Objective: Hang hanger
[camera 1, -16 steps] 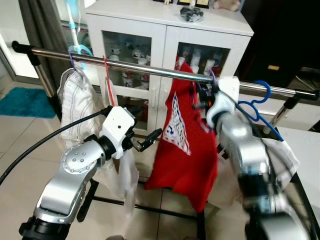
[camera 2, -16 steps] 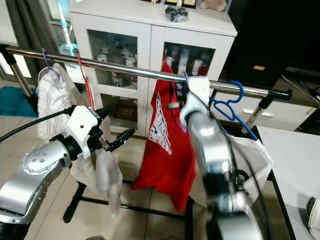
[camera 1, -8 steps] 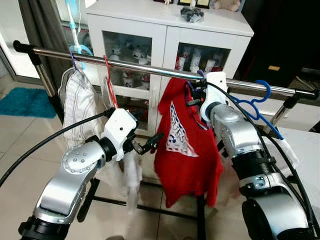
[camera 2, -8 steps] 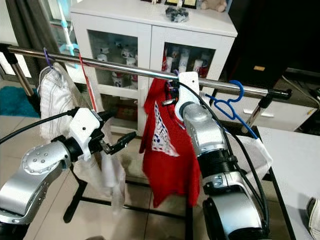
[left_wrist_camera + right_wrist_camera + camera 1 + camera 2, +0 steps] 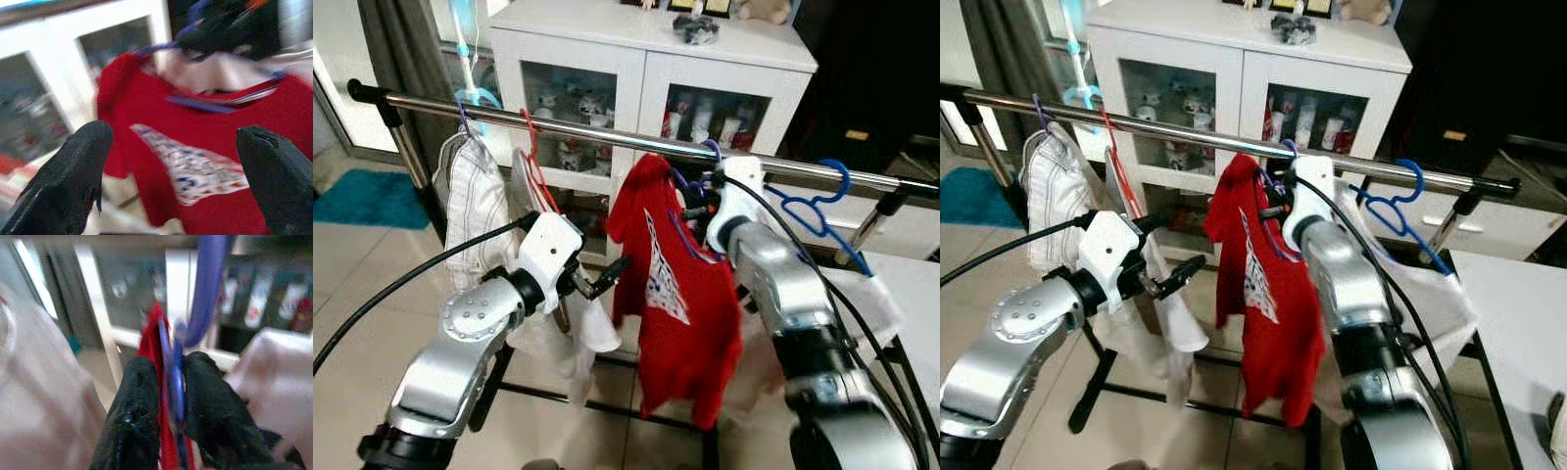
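Right gripper (image 5: 168,382) pinching hanger (image 5: 690,186) (red shirt (image 5: 671,294) on it) at rail (image 5: 607,135). Left gripper (image 5: 607,277), 9 o'clock of shirt, open. Next: seat hook, release.

A white cabinet (image 5: 646,78) with two glass doors stands against the back wall — small cups and little figures sit on its shelves. Some small things rest on its top. The floor (image 5: 362,284) has pale shiny tiles, and a blue-green rug (image 5: 357,183) lies far off to one side. A dark curtain (image 5: 386,49) hangs by a bright window. A white table top (image 5: 1518,323) sits low in the near corner — beside dark furniture.
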Tool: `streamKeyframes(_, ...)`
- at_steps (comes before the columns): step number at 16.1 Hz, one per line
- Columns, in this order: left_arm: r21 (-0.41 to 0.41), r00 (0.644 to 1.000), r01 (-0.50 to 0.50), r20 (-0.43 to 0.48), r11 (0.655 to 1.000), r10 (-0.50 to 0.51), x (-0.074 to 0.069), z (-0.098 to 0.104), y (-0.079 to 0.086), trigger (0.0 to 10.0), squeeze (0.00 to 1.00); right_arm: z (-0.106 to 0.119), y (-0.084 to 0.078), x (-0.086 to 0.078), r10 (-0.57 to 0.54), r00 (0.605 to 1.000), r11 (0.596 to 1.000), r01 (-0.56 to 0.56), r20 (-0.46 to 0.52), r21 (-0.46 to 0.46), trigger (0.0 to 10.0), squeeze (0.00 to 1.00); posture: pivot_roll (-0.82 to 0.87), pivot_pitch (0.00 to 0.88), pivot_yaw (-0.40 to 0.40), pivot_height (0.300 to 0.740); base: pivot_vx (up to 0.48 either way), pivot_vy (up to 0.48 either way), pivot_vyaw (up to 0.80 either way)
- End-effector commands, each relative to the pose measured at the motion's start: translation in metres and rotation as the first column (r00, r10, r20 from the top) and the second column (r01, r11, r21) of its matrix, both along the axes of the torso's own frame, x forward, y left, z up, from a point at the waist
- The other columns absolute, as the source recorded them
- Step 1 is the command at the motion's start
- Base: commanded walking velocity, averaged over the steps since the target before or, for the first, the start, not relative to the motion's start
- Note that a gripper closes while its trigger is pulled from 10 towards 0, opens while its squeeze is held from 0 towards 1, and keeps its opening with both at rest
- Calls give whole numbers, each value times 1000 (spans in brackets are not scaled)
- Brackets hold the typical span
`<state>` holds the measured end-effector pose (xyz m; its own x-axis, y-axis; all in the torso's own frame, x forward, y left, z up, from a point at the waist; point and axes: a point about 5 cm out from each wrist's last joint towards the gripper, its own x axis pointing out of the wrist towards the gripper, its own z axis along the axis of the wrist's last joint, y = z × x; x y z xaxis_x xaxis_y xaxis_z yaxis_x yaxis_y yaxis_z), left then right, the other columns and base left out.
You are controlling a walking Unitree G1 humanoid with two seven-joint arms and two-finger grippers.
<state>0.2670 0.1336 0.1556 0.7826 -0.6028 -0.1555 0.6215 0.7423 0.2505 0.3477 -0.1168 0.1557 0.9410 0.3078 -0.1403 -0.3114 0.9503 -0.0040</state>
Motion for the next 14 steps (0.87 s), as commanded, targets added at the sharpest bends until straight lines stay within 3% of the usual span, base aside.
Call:
streamKeyframes(1, 11, 999, -44, -9, 999, 45, 3, -3, 2, 10000, 0, 13, -6, -6, 9, 998, 997, -14, 67, 74, 10000, 1000, 69, 0, -39, 740, 0, 0, 0)
streamKeyframes(5, -3, 993, -118, 7, 993, 118, 3, -8, 1, 10000, 0, 17, -5, -50, 138, 980, 948, -173, 144, 267, 10000, 1000, 49, 0, -10, 740, 0, 0, 0)
streamKeyframes(6, -12, 992, -129, 11, 992, 130, 3, -8, 1, 10000, 0, 19, -6, -56, 150, 976, 941, -189, 156, 279, 10000, 1000, 47, 0, -10, 740, 0, 0, 0)
streamKeyframes(10, -40, 987, -154, 35, 987, 155, -2, -7, -1, 10000, 0, 20, -30, -79, 36, 983, 960, -83, 178, 266, 10000, 1000, 39, 0, -15, 740, 0, -70, 0)
streamKeyframes(14, -59, 981, -183, 50, 981, 186, -7, -2, 1, 10000, 0, 15, -25, -89, 55, 984, 978, -87, 168, 190, 10000, 1000, 45, 0, -27, 740, 0, -404, 0)
